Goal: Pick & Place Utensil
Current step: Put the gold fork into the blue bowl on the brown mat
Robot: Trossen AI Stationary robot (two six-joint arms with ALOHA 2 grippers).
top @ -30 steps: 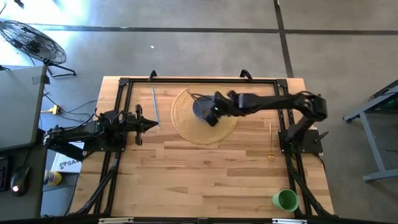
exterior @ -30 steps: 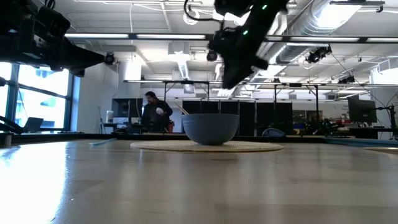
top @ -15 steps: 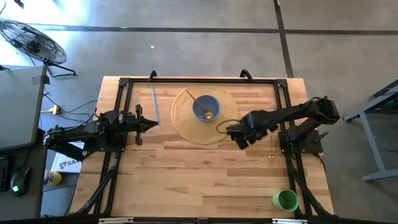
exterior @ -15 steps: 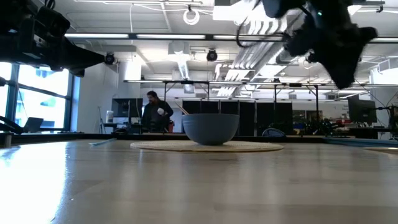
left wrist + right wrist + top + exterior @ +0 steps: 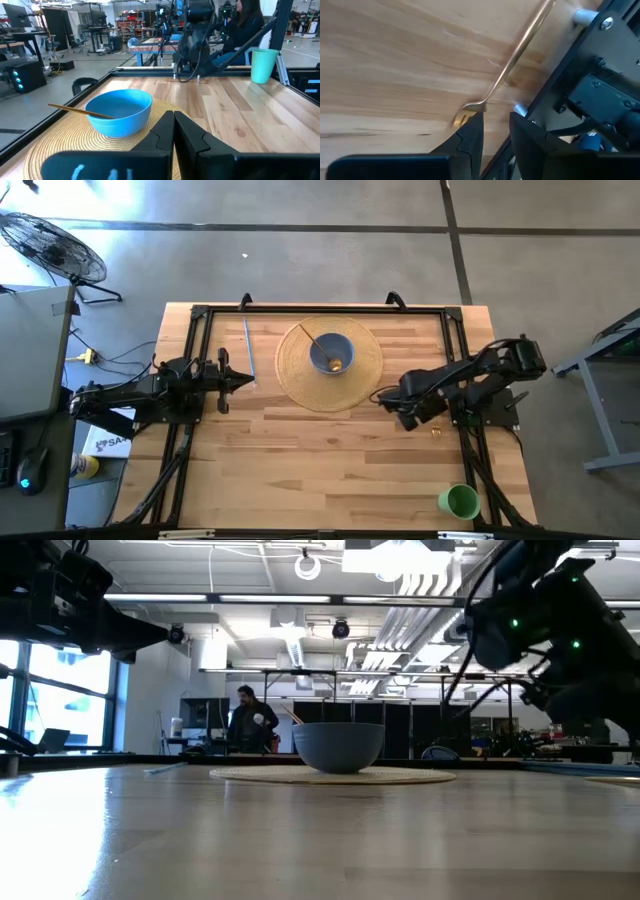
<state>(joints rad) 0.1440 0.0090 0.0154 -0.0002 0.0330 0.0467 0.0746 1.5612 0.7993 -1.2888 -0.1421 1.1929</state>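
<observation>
A blue bowl (image 5: 332,353) (image 5: 119,111) (image 5: 338,747) stands on a round woven mat (image 5: 360,370). A gold utensil (image 5: 313,338) (image 5: 75,109) leans in the bowl, its handle over the rim. A second gold utensil (image 5: 436,402) (image 5: 512,57) lies flat on the wood by the table's right frame. My right gripper (image 5: 412,416) (image 5: 496,122) hangs open above this utensil's head end (image 5: 462,118), touching nothing. My left gripper (image 5: 245,381) (image 5: 173,120) waits shut at the table's left, pointing at the bowl.
A light-blue stick (image 5: 248,350) lies near the far left, beside the mat. A green cup (image 5: 460,501) (image 5: 263,65) stands at the near right corner. The black frame rail (image 5: 600,75) runs close beside the second gold utensil. A person (image 5: 245,720) is in the room beyond.
My right gripper has swung from above the bowl toward the table's right edge and somewhat nearer, and has ended tipped down over the gold utensil by the right frame. The bowl and the utensil in it have stayed where they were.
</observation>
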